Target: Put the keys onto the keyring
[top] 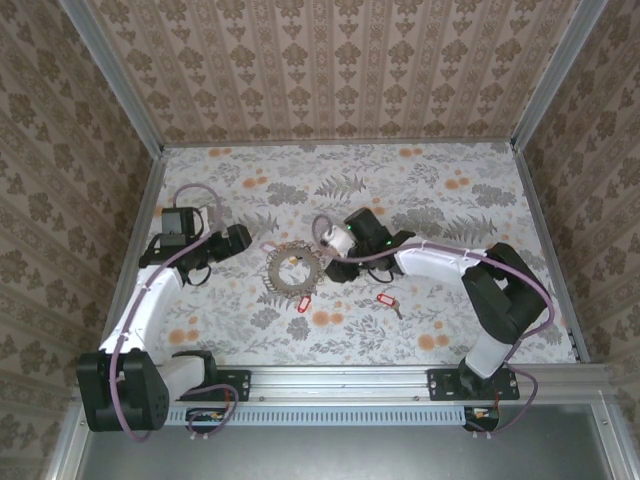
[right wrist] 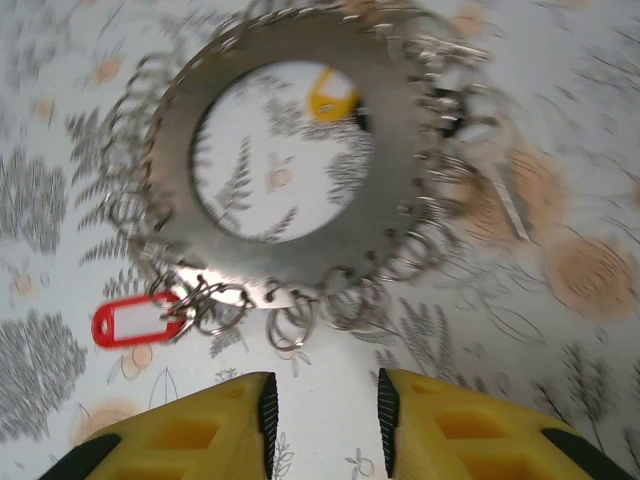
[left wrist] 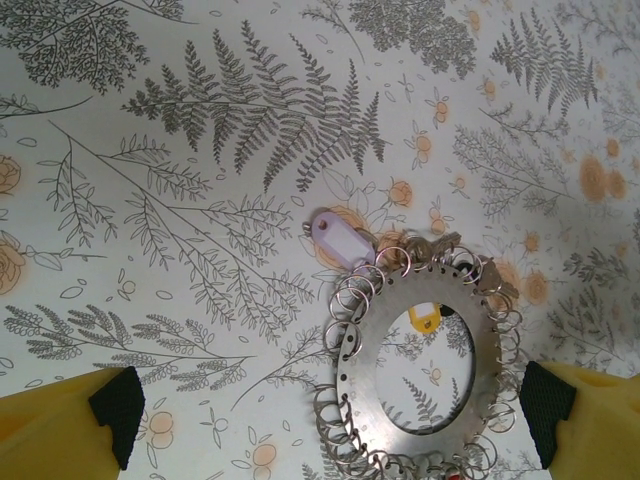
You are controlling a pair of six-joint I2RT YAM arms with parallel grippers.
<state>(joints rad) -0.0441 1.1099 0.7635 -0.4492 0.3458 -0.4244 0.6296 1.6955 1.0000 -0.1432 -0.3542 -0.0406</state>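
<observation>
Near keyring (right wrist: 172, 170), loose red key (top: 385, 299), floral table (top: 440, 210)

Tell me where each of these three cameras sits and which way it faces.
Top external: above and behind the arms, looking down on the table, both arms and the keyring.
Left wrist: on the left arm, facing down; left gripper fingers at the bottom corners.
Right wrist: close over the keyring; right gripper at the bottom edge.
Wrist views share the keyring and yellow tag.
</observation>
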